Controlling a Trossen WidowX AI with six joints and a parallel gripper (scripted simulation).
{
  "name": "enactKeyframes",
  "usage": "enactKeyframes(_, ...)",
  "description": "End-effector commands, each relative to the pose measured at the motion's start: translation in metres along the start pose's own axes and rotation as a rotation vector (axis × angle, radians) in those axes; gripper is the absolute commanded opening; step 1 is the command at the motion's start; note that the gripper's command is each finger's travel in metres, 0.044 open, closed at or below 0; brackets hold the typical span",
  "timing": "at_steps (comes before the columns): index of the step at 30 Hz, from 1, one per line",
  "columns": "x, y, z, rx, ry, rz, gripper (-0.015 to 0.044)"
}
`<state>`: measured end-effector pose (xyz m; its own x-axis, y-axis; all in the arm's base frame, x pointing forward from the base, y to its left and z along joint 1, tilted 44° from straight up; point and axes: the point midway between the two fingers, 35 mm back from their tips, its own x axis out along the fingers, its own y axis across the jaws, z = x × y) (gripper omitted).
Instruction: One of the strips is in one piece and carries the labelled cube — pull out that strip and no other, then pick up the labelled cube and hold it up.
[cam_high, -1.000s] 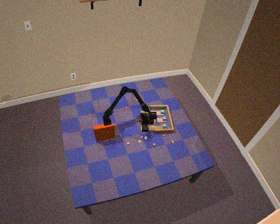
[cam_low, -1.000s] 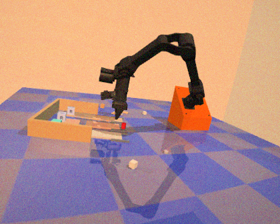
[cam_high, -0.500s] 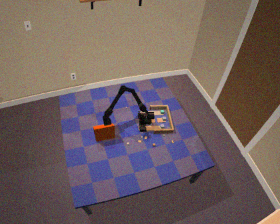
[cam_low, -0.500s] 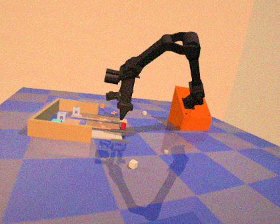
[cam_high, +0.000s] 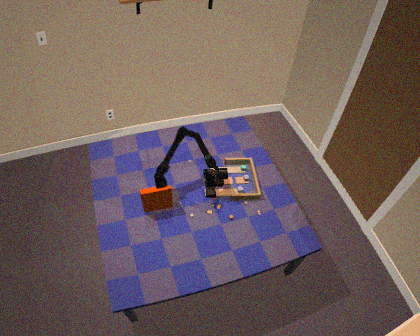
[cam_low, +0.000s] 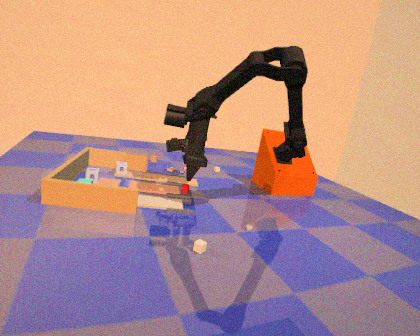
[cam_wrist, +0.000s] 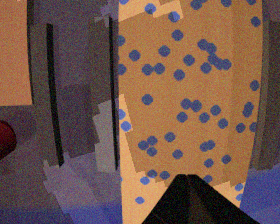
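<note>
My gripper (cam_high: 210, 195) (cam_low: 189, 179) (cam_wrist: 185, 183) is shut and empty, pointing down with its fingertips at the top of the blue-dotted tan strip (cam_high: 228, 192) (cam_wrist: 170, 117), near its outer end. A pale cube with a dark mark (cam_high: 240, 188) (cam_low: 121, 167) stands on that strip's inner part. A second marked pale cube (cam_high: 246, 178) (cam_low: 92, 174) stands at the middle, orange-tan strip (cam_high: 240, 180) (cam_low: 156, 188) (cam_wrist: 12, 60), which shows a gap in the top view. A teal cube (cam_high: 243, 167) (cam_low: 85, 181) is by the whitish strip (cam_high: 234, 170) (cam_low: 160, 201). The marks are too blurred to read.
A wooden walled tray (cam_high: 256, 177) (cam_low: 90, 197), open toward the arm's base, surrounds the strips' inner ends. A red piece (cam_low: 185, 189) (cam_wrist: 6, 137) is at the middle strip's outer end. Several small cubes lie outside, one pale cube (cam_low: 200, 246) among them. The orange base block (cam_high: 156, 200) (cam_low: 292, 175) stands behind.
</note>
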<state>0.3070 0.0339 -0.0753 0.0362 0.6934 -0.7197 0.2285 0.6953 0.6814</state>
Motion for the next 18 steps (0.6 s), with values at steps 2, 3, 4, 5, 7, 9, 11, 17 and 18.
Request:
enactKeyframes(2,0.004,0.0,-0.015,0.003,0.021,-0.004,0.0)
enactKeyframes(3,0.004,0.0,-0.016,0.003,0.021,-0.004,0.0)
enactKeyframes(4,0.004,0.0,-0.018,0.003,0.021,-0.004,0.0)
enactKeyframes(5,0.004,0.0,-0.019,0.003,0.022,-0.004,0.0)
enactKeyframes(7,0.004,-0.001,-0.022,0.003,0.022,-0.004,0.0)
enactKeyframes(9,0.004,-0.001,-0.025,0.003,0.022,-0.004,0.0)
enactKeyframes(11,0.004,-0.001,-0.028,0.003,0.022,-0.004,0.0)
enactKeyframes(17,0.004,-0.001,-0.038,0.004,0.022,-0.004,0.0)
enactKeyframes(18,0.004,-0.001,-0.039,0.004,0.022,-0.004,0.0)
